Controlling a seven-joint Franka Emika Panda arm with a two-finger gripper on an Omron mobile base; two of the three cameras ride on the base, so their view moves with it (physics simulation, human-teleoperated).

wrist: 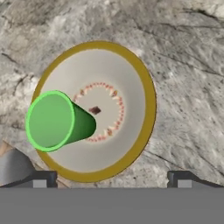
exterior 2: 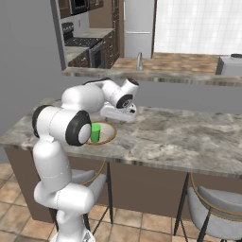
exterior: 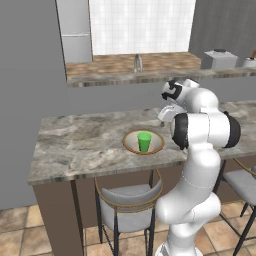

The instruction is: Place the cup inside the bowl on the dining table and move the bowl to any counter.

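Across the middle of the left base frame we saw the dining table (exterior: pixel 75 145), its grey-beige veined marble worktop running long above a dark brown base, with grey-seated stools (exterior: pixel 127 197) tucked beneath. On it sat the bowl (exterior: pixel 131 144), tan-rimmed and cream inside, and the green cup (exterior: pixel 144 141) stood upright within it. Our gripper (wrist: pixel 112 179) hovered over the bowl, jaws wide apart and holding nothing. Behind, in the upper part of the frame, lay another counter (exterior: pixel 100 77) with a faucet (exterior: pixel 137 63), a white tile wall (exterior: pixel 140 25), and grey walls; terracotta floor tiles (exterior: pixel 20 230) showed below.
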